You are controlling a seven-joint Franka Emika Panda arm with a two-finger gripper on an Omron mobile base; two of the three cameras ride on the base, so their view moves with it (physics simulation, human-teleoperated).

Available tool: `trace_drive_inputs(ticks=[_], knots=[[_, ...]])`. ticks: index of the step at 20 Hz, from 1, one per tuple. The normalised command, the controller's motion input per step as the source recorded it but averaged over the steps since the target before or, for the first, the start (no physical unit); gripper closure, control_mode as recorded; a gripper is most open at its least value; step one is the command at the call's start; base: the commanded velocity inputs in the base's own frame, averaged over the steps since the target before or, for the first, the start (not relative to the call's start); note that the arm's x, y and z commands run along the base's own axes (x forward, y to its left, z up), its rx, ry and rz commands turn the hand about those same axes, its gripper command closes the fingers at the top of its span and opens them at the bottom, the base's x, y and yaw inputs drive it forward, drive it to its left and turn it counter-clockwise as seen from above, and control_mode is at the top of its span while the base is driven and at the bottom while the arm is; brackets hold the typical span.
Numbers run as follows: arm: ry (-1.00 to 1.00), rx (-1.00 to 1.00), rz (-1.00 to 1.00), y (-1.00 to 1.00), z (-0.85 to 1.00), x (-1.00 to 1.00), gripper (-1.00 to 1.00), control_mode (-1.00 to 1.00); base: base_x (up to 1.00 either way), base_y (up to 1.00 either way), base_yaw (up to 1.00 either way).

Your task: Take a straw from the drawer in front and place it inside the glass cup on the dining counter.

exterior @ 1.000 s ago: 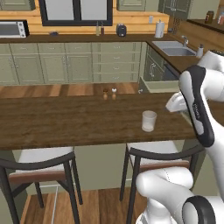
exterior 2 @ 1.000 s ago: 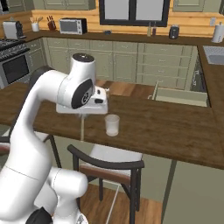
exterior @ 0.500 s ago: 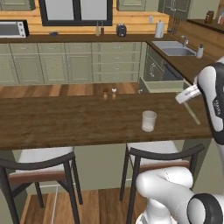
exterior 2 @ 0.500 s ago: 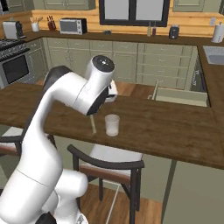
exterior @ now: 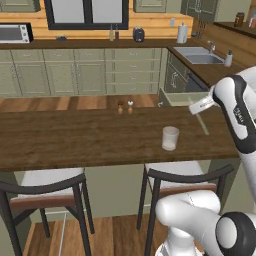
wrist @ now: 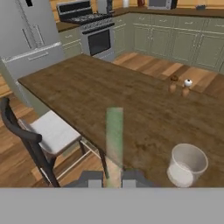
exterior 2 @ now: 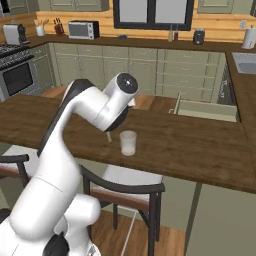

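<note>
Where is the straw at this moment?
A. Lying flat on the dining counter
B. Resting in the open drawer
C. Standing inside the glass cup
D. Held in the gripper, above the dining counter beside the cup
D: the gripper is shut on the straw, which hangs over the dining counter beside the glass cup, not yet in it.

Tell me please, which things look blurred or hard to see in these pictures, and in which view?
Hand view: the straw held in the shut claw looks smeared and half transparent, while the glass cup stays sharp. Left base view: the straw is a thin, pale line. Right base view: it is barely visible beside the cup.
</note>
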Motion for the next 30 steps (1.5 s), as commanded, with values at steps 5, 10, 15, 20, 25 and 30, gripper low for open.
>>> trace_drive_inputs(ticks=[5, 10, 15, 20, 25, 30], knots=[[0.0, 0.03, 0.01, 0.1, -0.28, 0.71, 1.0, -1.0, 0.0, 0.0, 0.0], [0.0, 0.03, 0.0, 0.0, -0.27, 0.79, 1.0, -1.0, 0.0, 0.0, 0.0], [0.0, 0.06, 0.01, 0.0, -0.21, 0.59, 1.0, -1.0, 0.0, 0.0, 0.0], [0.0, 0.09, 0.01, 0.0, -0.26, 0.34, 1.0, -1.0, 0.0, 0.0, 0.0], [0.0, 0.09, 0.0, -0.08, -0.27, 0.38, 1.0, -1.0, 0.0, 0.0, 0.0], [-0.01, 0.03, 0.0, -0.18, -0.23, 0.29, 1.0, -1.0, 0.0, 0.0, 0.0]])
